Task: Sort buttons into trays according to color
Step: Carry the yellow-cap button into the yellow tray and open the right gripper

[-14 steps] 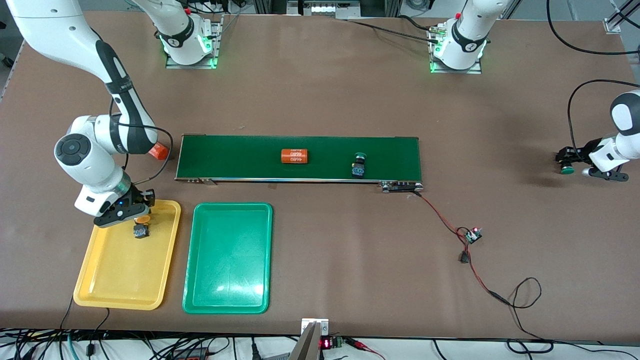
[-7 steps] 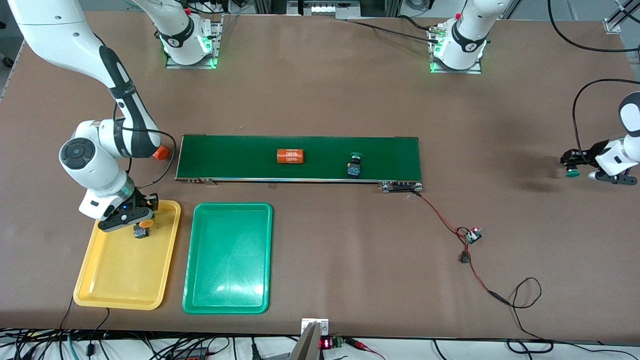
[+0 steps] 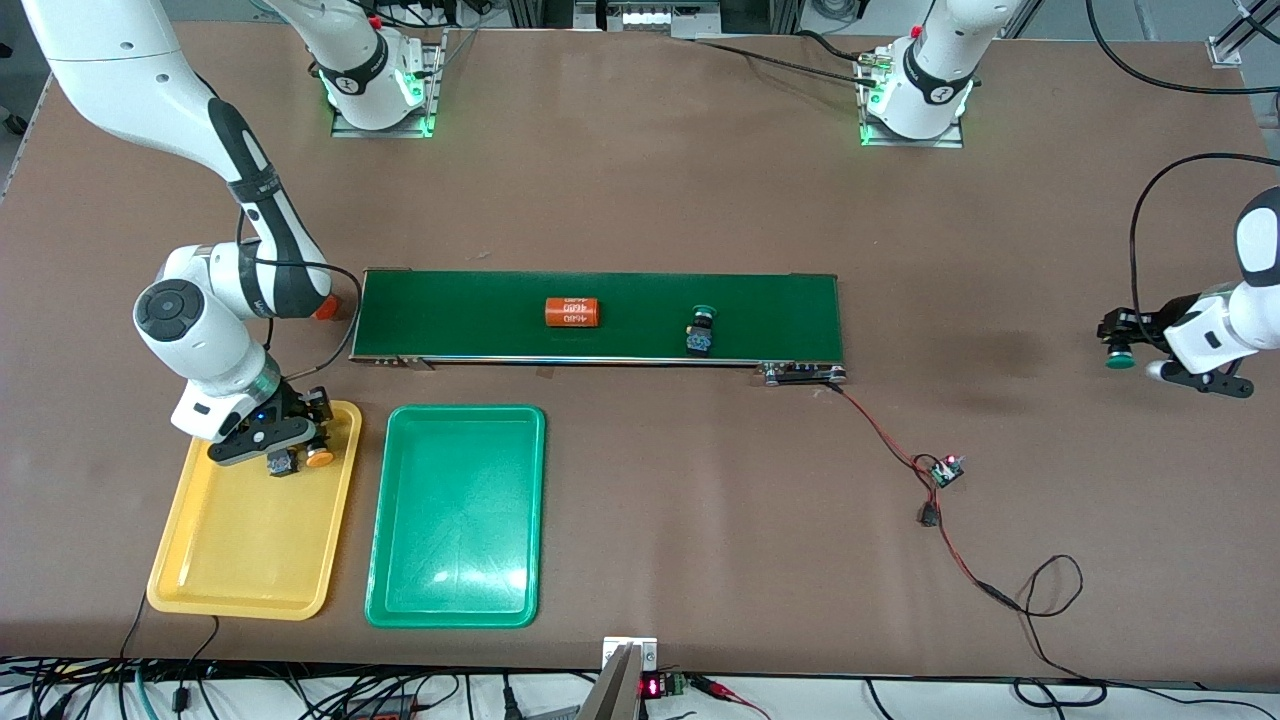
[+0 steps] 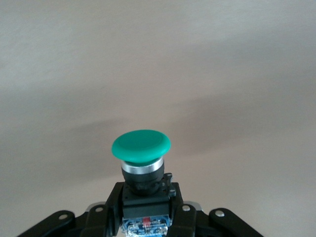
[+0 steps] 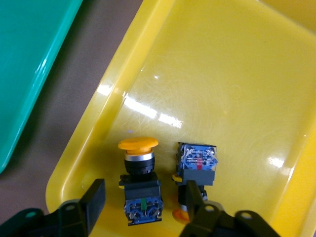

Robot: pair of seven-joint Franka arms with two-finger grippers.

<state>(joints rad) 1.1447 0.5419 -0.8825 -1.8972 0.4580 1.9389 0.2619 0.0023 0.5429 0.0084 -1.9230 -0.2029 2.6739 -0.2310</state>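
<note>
My right gripper point(image 3: 298, 442) is open low over the yellow tray point(image 3: 250, 590), at its corner nearest the belt. A yellow button point(image 5: 140, 190) lies on the tray floor point(image 5: 237, 74) between the spread fingers point(image 5: 94, 200), touching neither. A second yellow button point(image 5: 196, 165) lies right beside it. The green tray point(image 3: 455, 520) next to the yellow one holds nothing. One green button point(image 3: 702, 330) rides on the belt. My left gripper point(image 3: 1118, 345) hangs over bare table at the left arm's end, shut on another green button point(image 4: 141, 148) by its black body.
The long dark green conveyor belt point(image 3: 600, 315) carries an orange cylinder point(image 3: 572, 312). Another orange cylinder point(image 3: 325, 308) peeks out past the right arm at the belt's end. A red-black wire with a small circuit board point(image 3: 945, 470) trails across the table from the belt's other end.
My right gripper has opened and let the yellow button down into the yellow tray. The cylinder and green button on the belt have drifted toward the right arm's end. My left gripper rose and moved over the table.
</note>
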